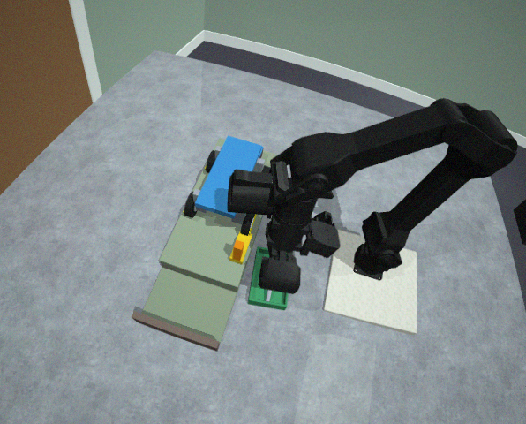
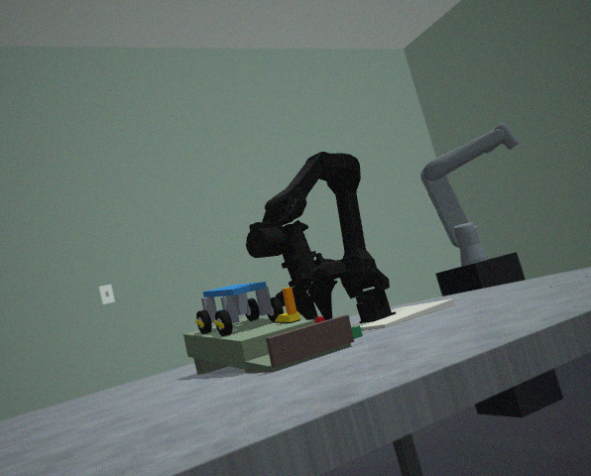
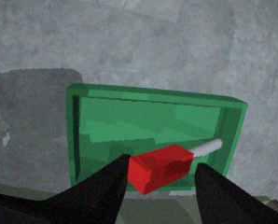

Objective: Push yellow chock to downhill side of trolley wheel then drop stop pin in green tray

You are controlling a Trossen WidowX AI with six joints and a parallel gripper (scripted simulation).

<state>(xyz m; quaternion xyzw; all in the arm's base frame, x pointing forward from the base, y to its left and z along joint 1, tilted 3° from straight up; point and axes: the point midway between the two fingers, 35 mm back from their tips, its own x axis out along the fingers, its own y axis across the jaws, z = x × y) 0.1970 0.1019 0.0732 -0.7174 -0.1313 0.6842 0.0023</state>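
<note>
1. Sage-green walls enclose the room, with a brown panel [image 1: 24,91] in a white frame on one side and a small white wall plate [image 2: 106,294] low on the far wall.
2. Mottled grey, the worktop [image 1: 94,237] carries everything; a dark strip of floor and a white skirting run behind it.
3. On the worktop, the pale green ramp [image 1: 199,264] has a brown lip [image 1: 176,330] at its low end.
4. At the ramp's upper end stands the trolley [image 1: 229,170], blue-decked and black-wheeled.
5. Just downhill of the trolley, the yellow chock [image 1: 240,248] with its orange handle sits on the ramp's edge, close against a wheel; actual contact cannot be confirmed.
6. Beside the ramp, next to the chock, lies the green tray [image 3: 158,115].
7. Beyond the tray from the ramp, the arm's base stands on a cream mat [image 1: 377,291].
8. Over the tray hangs the hand [image 3: 159,181], its fingers parted about halfway and gripping nothing.
9. Between those fingers, clear of both, the red-headed stop pin [image 3: 160,168] shows over the tray's near edge, its pale shaft pointing mostly along the ramp, toward its low end.
10. A grey arm on a black block [image 2: 480,274] stands further off.
</note>
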